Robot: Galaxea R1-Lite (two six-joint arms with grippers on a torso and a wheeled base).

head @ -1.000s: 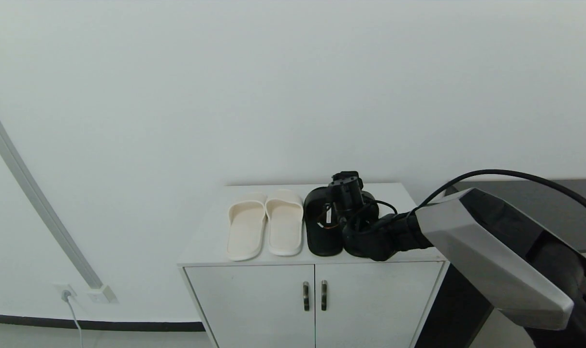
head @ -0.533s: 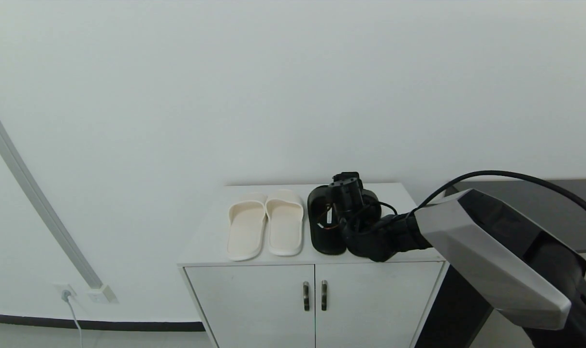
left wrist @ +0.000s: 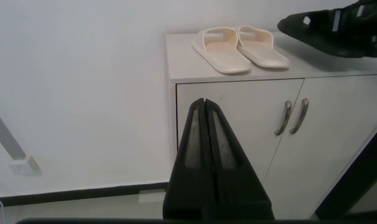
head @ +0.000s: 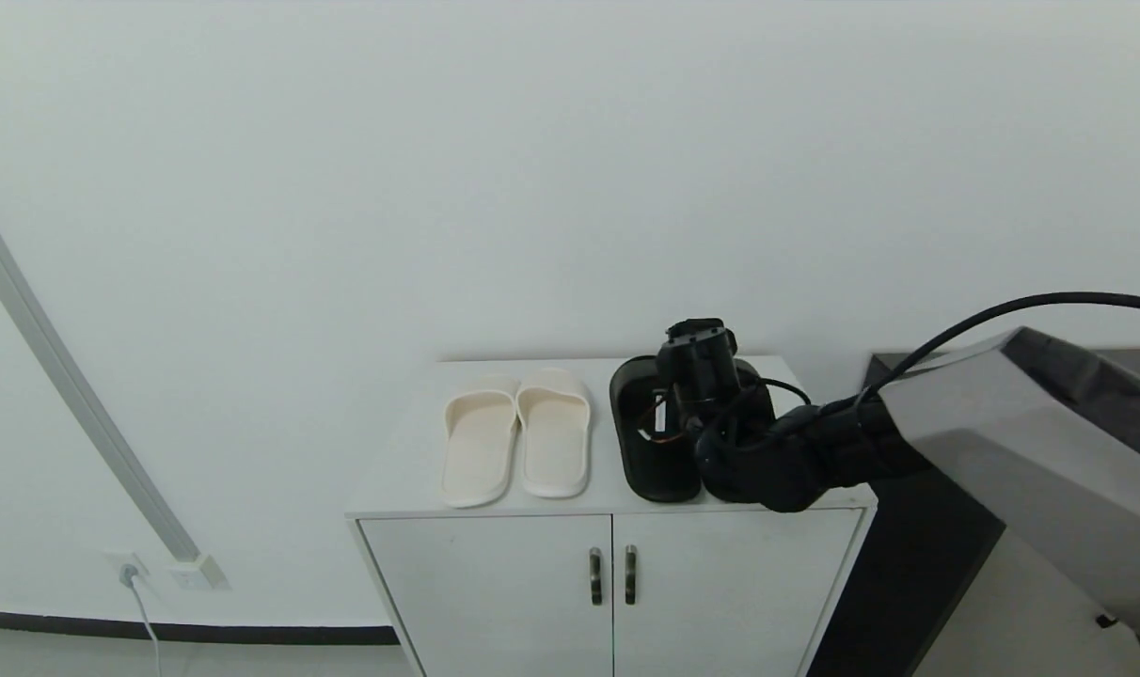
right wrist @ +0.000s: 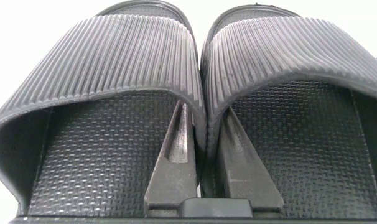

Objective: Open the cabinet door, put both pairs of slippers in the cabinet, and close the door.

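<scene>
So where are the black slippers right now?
In the head view the black slippers are at the right end of the cabinet top, just right of the cream slippers, with the right end effector clamped on their inner edges.

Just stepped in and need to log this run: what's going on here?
The right gripper has its fingers pinched on the inner straps of the black slippers, holding the pair together, tilted above the cabinet top. The cream slippers lie side by side on that top. Both cabinet doors are shut, and the left gripper, shut and empty, hangs low before them.
</scene>
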